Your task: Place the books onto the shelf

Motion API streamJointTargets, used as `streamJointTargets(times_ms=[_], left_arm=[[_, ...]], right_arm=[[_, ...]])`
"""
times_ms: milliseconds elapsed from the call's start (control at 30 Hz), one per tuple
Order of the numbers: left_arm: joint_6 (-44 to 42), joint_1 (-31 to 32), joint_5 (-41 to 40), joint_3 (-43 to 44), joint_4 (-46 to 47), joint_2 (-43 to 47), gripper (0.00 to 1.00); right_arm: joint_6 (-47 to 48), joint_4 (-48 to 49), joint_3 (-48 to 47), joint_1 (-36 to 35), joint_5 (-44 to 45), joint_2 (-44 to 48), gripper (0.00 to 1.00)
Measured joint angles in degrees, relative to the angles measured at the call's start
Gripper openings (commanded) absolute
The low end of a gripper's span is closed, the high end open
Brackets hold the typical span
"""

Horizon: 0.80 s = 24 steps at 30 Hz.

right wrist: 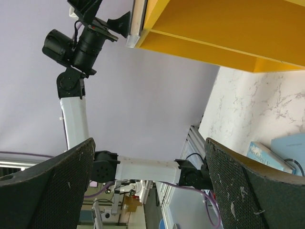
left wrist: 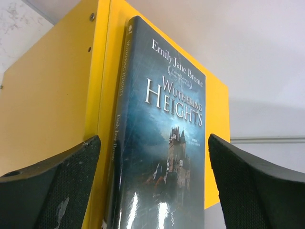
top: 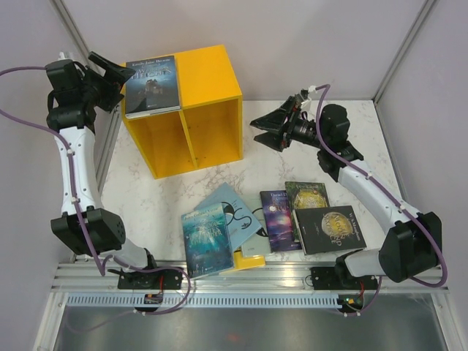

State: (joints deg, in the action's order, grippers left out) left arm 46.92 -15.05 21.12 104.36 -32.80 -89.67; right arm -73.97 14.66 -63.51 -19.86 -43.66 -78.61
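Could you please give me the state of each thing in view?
Left gripper: open, fingers just left of the castle book, clear of it.
Right gripper: open, empty.
Castle book: flat on top of the shelf.
Shelf: both compartments empty.
Dark blue book: on the table, overlapping the light blue book.
Yellow book: partly covered.
Purple book, green book, black book: lying on the table, close together.

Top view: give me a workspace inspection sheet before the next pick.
Surface: white marbled table.
Job's things: dark blue book lies flat atop the yellow shelf; no book seen in its compartments; six books overlap on the table near the arm bases.
Clutter: nothing seen.
Grippers: left gripper just left of the shelf-top book, jaws open; right gripper in the air right of the shelf, jaws open, empty.
Cables: purple cables loop along both arms.
Surroundings: grey walls, metal rail at near edge.
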Motion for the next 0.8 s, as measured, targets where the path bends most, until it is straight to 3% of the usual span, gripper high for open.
streamJointTargets(times_ms=[167,367,567,800], left_arm=[[-2.1,-1.0,-2.1,0.0,-3.8,2.9,1.00],[-6.1,-0.9,-6.7,-2.3,-9.6,11.4,1.00],[-9.1,3.4,-11.8,-13.5,-14.0,23.3,1.00],[-9.3,9.1,-10.2,-36.2,-17.0,31.6,0.94]], right_arm=[[3.9,-4.9,0.0,0.0,0.7,0.1,0.98],[17.0,-21.4,-1.5,-3.6,8.4,1.2,0.98],[27.8,-34.2,-2.7,-16.8,17.7,1.4,0.97],[32.2,-40.9,-2.3,-23.0,21.3,-3.6,0.96]])
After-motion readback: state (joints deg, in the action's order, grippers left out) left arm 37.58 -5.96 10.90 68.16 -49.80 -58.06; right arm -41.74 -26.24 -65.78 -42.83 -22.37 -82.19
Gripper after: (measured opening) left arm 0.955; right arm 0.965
